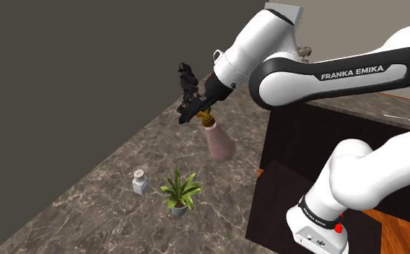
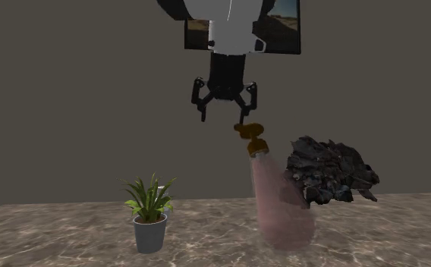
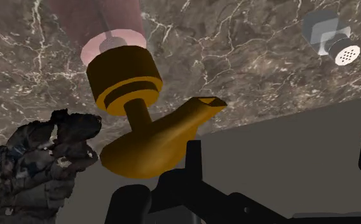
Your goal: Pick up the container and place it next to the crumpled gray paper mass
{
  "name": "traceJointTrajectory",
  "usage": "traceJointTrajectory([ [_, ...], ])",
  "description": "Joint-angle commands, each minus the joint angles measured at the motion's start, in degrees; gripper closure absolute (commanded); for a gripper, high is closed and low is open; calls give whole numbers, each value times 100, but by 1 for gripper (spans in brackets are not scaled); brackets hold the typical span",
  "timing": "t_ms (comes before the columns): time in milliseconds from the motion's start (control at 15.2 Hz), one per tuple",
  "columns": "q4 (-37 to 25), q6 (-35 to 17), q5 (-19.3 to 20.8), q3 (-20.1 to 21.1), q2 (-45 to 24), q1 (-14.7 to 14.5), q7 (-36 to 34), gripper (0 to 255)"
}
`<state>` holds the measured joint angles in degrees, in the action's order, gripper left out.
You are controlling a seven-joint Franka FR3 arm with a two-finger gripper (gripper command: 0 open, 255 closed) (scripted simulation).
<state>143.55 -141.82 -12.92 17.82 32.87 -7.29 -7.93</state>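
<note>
The container is a pale pink bottle (image 1: 219, 142) with a gold pump top (image 3: 149, 130). It stands slightly tilted on the marble counter (image 1: 102, 195), right beside the dark crumpled paper mass (image 2: 329, 173). My gripper (image 2: 224, 114) hangs open just above the pump. One fingertip is close by the pump's spout, and nothing is clasped between the fingers. In the wrist view the pump and the bottle (image 3: 109, 19) sit off to one side of the gripper (image 3: 281, 149), with the paper mass (image 3: 33, 167) beside them. In the shoulder view the gripper (image 1: 196, 112) is directly over the bottle, below the paper mass (image 1: 188, 78).
A small potted plant (image 1: 180, 191) and a grey shaker (image 1: 140, 182) stand on the counter nearer the shoulder camera. The dark stand (image 1: 297, 151) borders the counter on the shoulder view's right. A dark wall runs along the far side.
</note>
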Motion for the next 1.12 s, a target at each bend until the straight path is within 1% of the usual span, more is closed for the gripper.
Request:
traceJointTrajectory([
  [0,41,864,60,219,-521,-9,-213,0],
  [132,-42,514,179,471,-885,1,-474,0],
  [264,-158,185,351,766,-1268,78,-761,0],
  [462,-391,-263,758,1315,-1877,345,-1278,0],
  [594,-587,-519,1204,1724,-2321,596,-1736,0],
  [726,-824,-718,1868,2066,-2818,804,-2339,0],
  [858,-1112,-828,2729,2253,-3370,871,-3070,0],
  [924,-1278,-843,3187,2269,-3656,827,-3448,0],
  [1056,-1642,-813,4034,2164,-4215,595,-4139,0],
])
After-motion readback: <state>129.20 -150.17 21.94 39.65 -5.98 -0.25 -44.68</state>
